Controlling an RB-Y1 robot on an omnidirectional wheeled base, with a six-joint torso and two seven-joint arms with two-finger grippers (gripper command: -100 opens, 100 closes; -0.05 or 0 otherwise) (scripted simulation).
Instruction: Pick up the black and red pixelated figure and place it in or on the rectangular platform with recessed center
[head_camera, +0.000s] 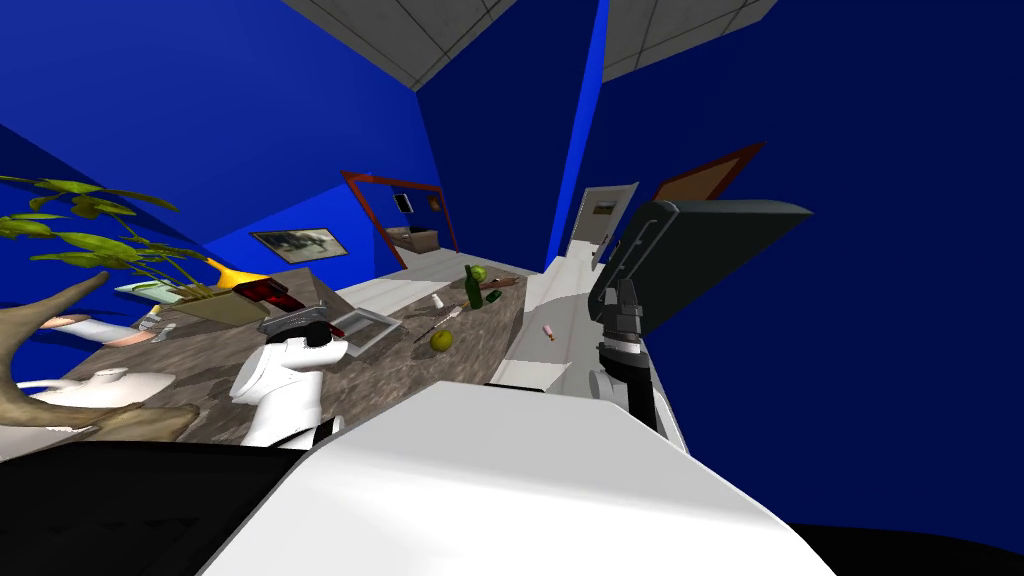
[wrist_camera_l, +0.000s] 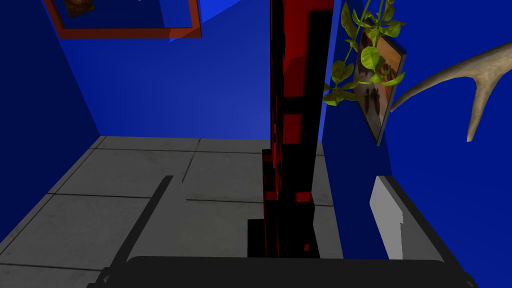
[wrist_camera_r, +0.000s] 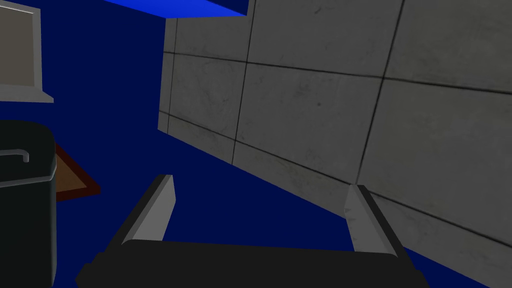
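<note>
Left gripper (wrist_camera_l: 274, 179) fingers stand wide around the black and red figure (wrist_camera_l: 292, 125), touching neither side. The grasp seems unfinished. Next: close, then carry to the grey tray (head_camera: 372, 322) near the table's (head_camera: 200, 352) middle. Right gripper (wrist_camera_r: 260, 192) spread, idle.

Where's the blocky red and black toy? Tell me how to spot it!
Look at the long brown table, at the end with the leafy plant. Next to the plant, between the open fingers of the left gripper, is the pixel figure. It's the only red-and-black blocky thing; the tray nearby is plain grey.
</note>
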